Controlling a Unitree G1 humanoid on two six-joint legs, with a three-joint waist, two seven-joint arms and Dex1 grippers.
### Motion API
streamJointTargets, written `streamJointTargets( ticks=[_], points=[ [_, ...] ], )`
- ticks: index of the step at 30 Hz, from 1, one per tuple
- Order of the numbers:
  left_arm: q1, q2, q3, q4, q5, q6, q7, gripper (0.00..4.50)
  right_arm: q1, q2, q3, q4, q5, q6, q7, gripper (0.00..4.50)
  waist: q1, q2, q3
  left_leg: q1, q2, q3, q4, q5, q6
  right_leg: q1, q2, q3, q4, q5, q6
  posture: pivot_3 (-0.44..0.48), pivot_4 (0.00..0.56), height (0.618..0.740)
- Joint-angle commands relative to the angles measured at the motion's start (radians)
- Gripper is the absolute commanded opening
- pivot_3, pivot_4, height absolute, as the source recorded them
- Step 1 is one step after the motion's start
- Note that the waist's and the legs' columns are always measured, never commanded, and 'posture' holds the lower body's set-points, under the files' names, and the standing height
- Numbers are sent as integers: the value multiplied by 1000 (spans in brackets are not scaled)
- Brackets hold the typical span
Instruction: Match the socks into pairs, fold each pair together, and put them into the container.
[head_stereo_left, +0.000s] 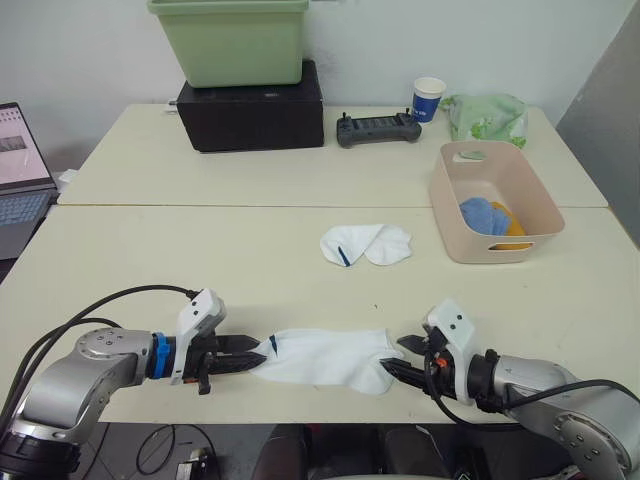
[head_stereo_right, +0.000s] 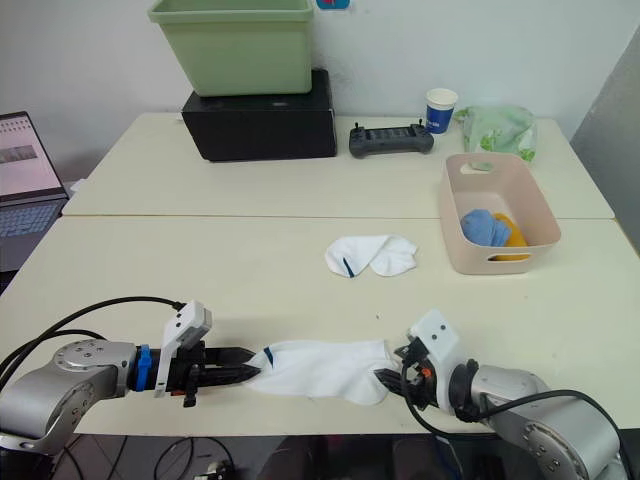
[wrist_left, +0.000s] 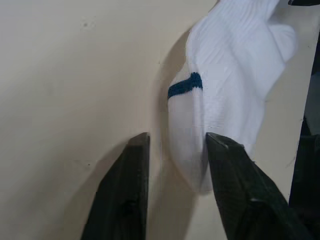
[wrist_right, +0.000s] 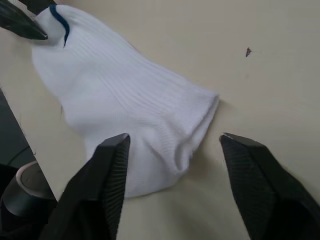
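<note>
A white sock (head_stereo_left: 325, 357) with a thin dark mark lies stretched flat near the table's front edge. My left gripper (head_stereo_left: 255, 352) is open at its marked end, whose tip lies between the fingers (wrist_left: 227, 165). Open as well, my right gripper (head_stereo_left: 395, 357) straddles the sock's other end (wrist_right: 170, 135). A second white sock (head_stereo_left: 365, 243) lies folded at mid-table. At the right stands the pale pink container (head_stereo_left: 500, 248), holding light blue socks (head_stereo_left: 483, 215) and a mustard-orange one (head_stereo_left: 512, 225).
At the back, a green bin (head_stereo_left: 232, 40) sits on a black box (head_stereo_left: 252, 115). Right of it are a black controller (head_stereo_left: 378, 128), a paper cup (head_stereo_left: 428, 98) and a pale green bag (head_stereo_left: 487, 115). A laptop (head_stereo_left: 18, 170) is at the far left.
</note>
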Motion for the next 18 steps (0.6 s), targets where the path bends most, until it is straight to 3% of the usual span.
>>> streamJointTargets(
  ticks=[1, 2, 6, 14, 18],
  points=[
    [-13, 23, 60, 67, 30, -40, 10, 2910, -19, -17, -29, -33, 16, -47, 28, 4171, 0, 0, 0, 0, 0, 0, 0, 0, 0, 0, 0, 0, 0, 0, 0, 0, 150, 725],
    [-44, 17, 76, 89, 27, -52, 16, 3249, -26, -20, -36, -34, 20, -58, 36, 4500, 0, 0, 0, 0, 0, 0, 0, 0, 0, 0, 0, 0, 0, 0, 0, 0, 150, 725],
    [-178, -15, 67, 132, 34, -114, 21, 4412, -54, -21, -50, -26, 18, -93, 49, 4500, 6, -2, 1, -1, 0, -1, 0, 0, 0, 0, 0, -1, 0, 0, 0, 0, 150, 725],
    [-432, -177, -138, 212, 218, -424, -22, 4481, -92, -27, -38, -24, -25, -147, 28, 4500, 18, -2, 1, -3, -1, 1, 1, 0, 0, -1, -1, -1, -3, 0, 0, 0, 150, 725],
    [-579, -310, -246, 416, 378, -695, 15, 4481, -95, -30, -43, -44, -37, -156, 12, 4500, 19, -2, 1, -3, -1, 1, 2, 0, 0, -1, -1, -1, -2, 0, 0, 0, 150, 725]
  ],
)
